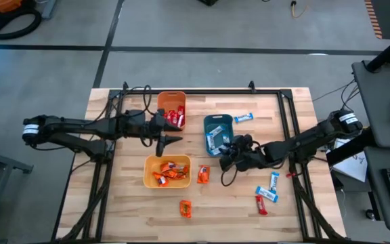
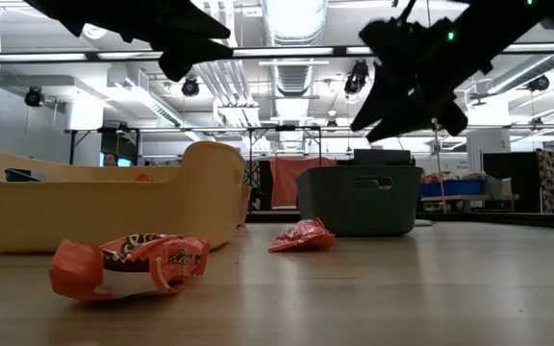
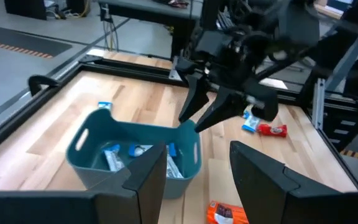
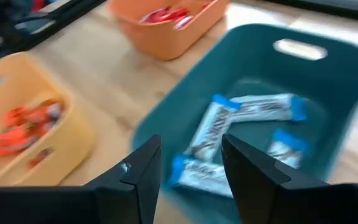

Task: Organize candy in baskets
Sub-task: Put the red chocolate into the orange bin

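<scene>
Three baskets stand on the wooden table: an orange one [image 1: 171, 108] with red candy, a teal one [image 1: 217, 132] with several blue candy bars [image 4: 213, 134], and a yellow one [image 1: 167, 171] with orange candy. My right gripper [image 4: 191, 168] hovers open over the teal basket's near rim [image 1: 225, 150] with nothing between its fingers. My left gripper [image 1: 170, 140] hangs open and empty in the air between the orange and yellow baskets, pointing toward the teal basket [image 3: 135, 149].
Loose candy lies on the table: a blue bar [image 1: 244, 118] right of the teal basket, orange pieces [image 1: 202, 175] [image 1: 185, 208] near the yellow basket, and two blue bars [image 1: 274, 180] [image 1: 266, 194] plus a red one [image 1: 261, 205] at the near right. A black frame [image 1: 202, 91] borders the table.
</scene>
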Tool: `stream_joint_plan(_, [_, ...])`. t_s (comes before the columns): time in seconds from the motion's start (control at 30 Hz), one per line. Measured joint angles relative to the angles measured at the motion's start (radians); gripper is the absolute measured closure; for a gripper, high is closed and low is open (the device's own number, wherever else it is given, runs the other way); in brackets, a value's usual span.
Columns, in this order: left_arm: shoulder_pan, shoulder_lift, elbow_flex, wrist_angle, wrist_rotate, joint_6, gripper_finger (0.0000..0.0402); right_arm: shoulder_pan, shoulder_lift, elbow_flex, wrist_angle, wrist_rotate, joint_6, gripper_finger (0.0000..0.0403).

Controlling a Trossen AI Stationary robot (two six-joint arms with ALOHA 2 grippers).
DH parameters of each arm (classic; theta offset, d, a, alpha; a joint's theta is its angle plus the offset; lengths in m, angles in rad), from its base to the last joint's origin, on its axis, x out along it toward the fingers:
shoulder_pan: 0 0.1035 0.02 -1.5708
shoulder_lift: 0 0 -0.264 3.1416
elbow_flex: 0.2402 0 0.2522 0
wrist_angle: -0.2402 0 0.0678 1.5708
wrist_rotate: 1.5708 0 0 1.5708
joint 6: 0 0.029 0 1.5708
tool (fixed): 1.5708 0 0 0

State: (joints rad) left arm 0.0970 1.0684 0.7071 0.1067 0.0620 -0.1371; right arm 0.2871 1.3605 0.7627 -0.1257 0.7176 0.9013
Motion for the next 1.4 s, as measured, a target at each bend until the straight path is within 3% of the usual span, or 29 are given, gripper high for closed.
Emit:
stream_joint_plan(0.27, [-0.067,0.045,0.0,0.036,-0.001,-0.012,0.0242,0.001,-0.076,0.059,-0.058,-0.344,-0.031,0.0258])
stream_joint_plan(0.5, [-0.151,0.055,0.0,0.044,-0.047,-0.039,0.0242,0.031,-0.048,0.183,-0.337,-0.65,0.061,0.0257])
stream_joint_plan(0.83, [-0.262,0.06,0.0,0.048,-0.159,-0.088,0.0242,0.174,0.092,0.401,-0.808,-0.723,0.235,0.0257])
stream_joint_plan(1.17, [-0.355,0.067,0.0,0.091,-0.211,-0.135,0.0242,0.354,0.191,0.396,-0.811,-0.814,0.48,0.0255])
stream_joint_plan(1.4, [-0.411,0.102,0.0,0.148,-0.212,-0.139,0.0242,0.457,0.233,0.393,-0.804,-0.827,0.663,0.0233])
